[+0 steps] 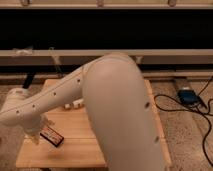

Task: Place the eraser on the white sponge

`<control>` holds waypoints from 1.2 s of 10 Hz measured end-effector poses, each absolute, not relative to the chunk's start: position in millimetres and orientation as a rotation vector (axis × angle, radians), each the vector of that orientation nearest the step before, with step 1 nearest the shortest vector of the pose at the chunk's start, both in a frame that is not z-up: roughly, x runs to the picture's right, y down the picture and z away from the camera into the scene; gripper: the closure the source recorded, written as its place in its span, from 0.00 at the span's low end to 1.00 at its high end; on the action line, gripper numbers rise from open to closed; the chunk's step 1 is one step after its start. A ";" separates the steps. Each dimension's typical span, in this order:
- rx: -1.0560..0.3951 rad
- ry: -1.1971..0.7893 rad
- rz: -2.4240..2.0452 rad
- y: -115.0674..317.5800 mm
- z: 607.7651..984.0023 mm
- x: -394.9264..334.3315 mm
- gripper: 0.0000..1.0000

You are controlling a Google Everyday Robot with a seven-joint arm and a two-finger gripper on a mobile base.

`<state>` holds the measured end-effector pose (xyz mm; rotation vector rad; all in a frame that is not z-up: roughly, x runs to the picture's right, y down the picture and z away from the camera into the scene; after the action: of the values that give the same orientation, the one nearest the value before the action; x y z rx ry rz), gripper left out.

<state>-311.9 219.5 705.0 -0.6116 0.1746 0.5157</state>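
Observation:
The eraser (52,136), a flat dark block with an orange-red face, lies on the front left of the wooden table (75,150). My gripper (38,131) is at the end of the white arm (65,95), low over the table's left side, right at the eraser's left end. The arm's big elbow (125,115) fills the middle of the view and covers the table's centre and right. The white sponge is hidden behind the arm.
A piece of the white carton-like bottle (75,104) shows just under the arm. A low rail and dark wall run behind the table. On the floor at the right lie a blue device (188,95) and black cables (205,125).

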 end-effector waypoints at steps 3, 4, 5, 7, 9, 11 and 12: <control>-0.633 0.224 0.493 245.2 730.9 -326.3 0.30; -0.639 0.237 0.501 248.1 739.0 -326.8 0.30; -0.644 0.253 0.523 244.3 749.5 -323.7 0.30; -0.664 0.276 0.559 236.2 766.4 -315.4 0.30; -0.692 0.289 0.587 231.7 779.3 -309.4 0.30; -0.717 0.302 0.582 241.6 789.2 -309.1 0.30; -0.726 0.307 0.573 248.3 791.9 -310.2 0.30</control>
<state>-310.2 248.3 791.9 -0.7257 0.3071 0.5733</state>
